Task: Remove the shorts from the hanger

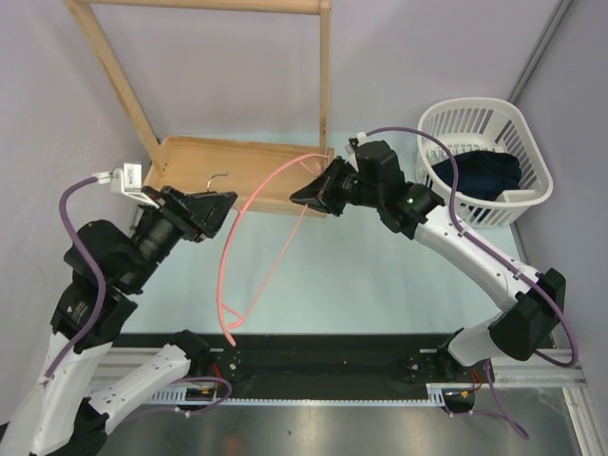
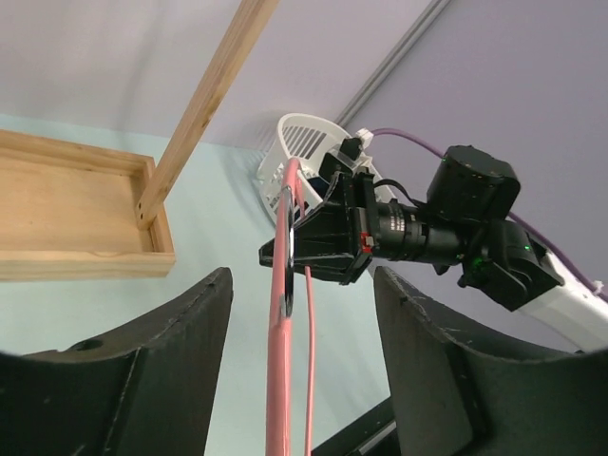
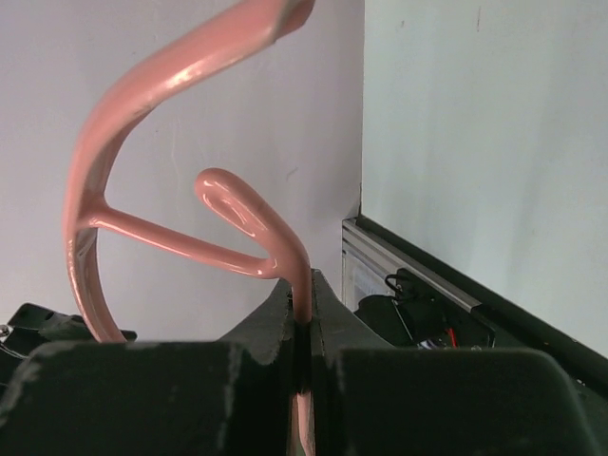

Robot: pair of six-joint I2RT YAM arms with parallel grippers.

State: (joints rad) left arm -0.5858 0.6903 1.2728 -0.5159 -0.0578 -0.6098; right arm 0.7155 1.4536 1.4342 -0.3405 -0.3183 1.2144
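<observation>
The pink-red hanger (image 1: 222, 275) is bare and hangs in the air over the table, curving from the wooden base down towards the near edge. My right gripper (image 1: 309, 195) is shut on its thin end, as the right wrist view shows (image 3: 302, 313), with the hanger (image 3: 256, 223) rising from the closed jaws. My left gripper (image 1: 223, 204) is open. In the left wrist view (image 2: 304, 361) the hanger (image 2: 278, 380) passes between its fingers (image 2: 171, 361) without touching. The navy shorts (image 1: 480, 176) lie in the white basket (image 1: 532, 142).
The wooden rack stands at the back, with its tray base (image 1: 237, 157) and upright post (image 1: 324, 85) just behind both grippers. The basket sits at the far right, by the right arm. A black rail (image 1: 323, 356) runs along the near edge.
</observation>
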